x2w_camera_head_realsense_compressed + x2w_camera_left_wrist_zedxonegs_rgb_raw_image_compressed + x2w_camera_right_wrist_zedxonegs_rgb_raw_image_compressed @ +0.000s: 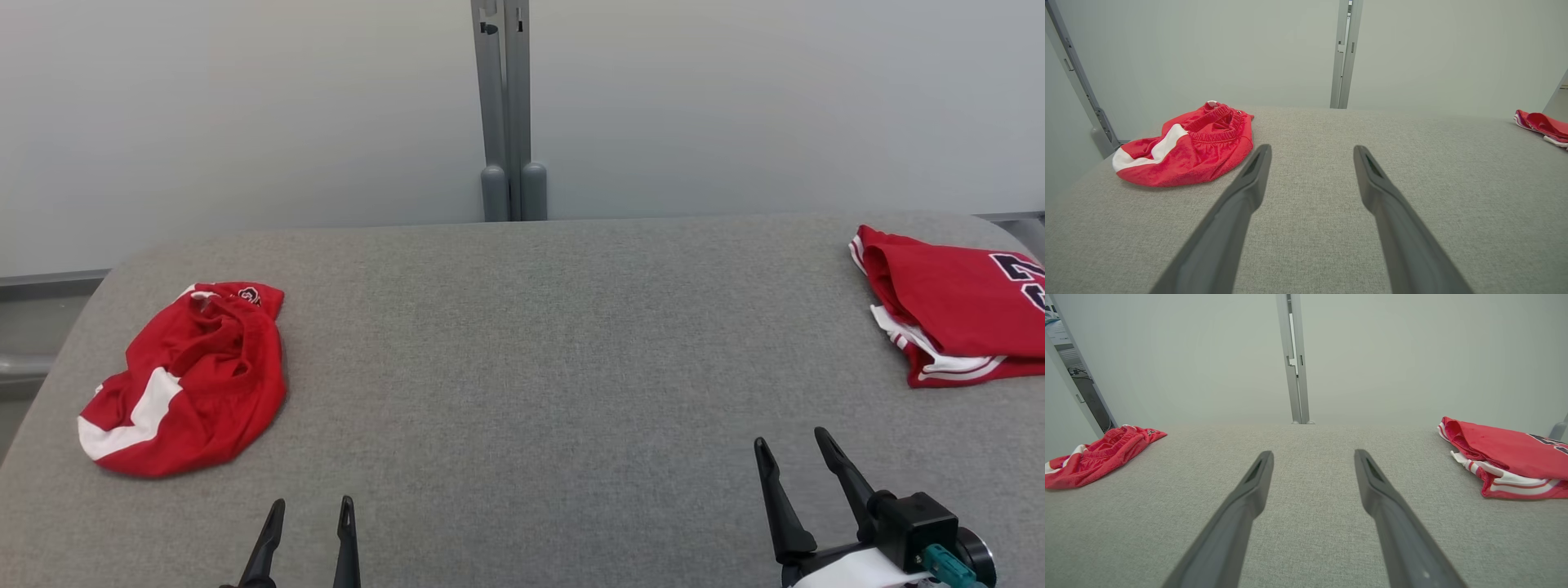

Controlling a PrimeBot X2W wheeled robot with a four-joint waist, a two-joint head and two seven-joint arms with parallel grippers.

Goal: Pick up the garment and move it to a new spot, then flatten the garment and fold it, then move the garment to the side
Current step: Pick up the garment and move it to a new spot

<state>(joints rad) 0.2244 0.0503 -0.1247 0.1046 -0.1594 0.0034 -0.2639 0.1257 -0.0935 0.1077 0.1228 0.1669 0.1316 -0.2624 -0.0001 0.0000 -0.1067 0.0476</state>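
From the head camera, a crumpled red garment [192,384] with white bands lies in a soft mound at the left end of the grey woven-cloth bench [522,367], a flat-folded red jersey [955,310] sits at its far right edge, and the left pincer [313,501] and right pincer [791,436] stand at the near edge, both spread and empty. The left wrist camera looks along two tapered dark fingers [1241,204] held wide over bare weave, the garment's ribbed elastic waistband [1218,122] ahead to their left. The right wrist camera shows its own pair equally splayed, the jersey's layered white-trimmed hems [1515,484] ahead on the right.
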